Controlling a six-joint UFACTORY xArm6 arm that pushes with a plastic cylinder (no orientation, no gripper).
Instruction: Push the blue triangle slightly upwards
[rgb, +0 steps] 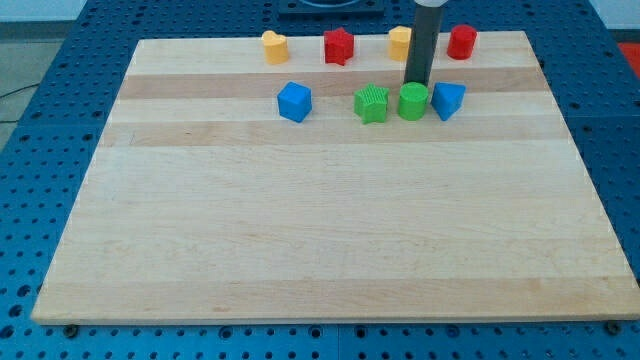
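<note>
The blue triangle (448, 100) lies on the wooden board (330, 230) near the view's top, right of centre. A green round block (413, 101) sits just to its left, close to or touching it. My tip (417, 83) stands just above the green round block's top edge, up and to the left of the blue triangle, apart from it. The rod rises to the view's top edge.
A green star-like block (372, 104) sits left of the green round one, and a blue cube (294, 101) farther left. Along the top edge stand a yellow heart (274, 46), a red star (339, 46), a yellow block (399, 43) partly behind the rod, and a red block (462, 41).
</note>
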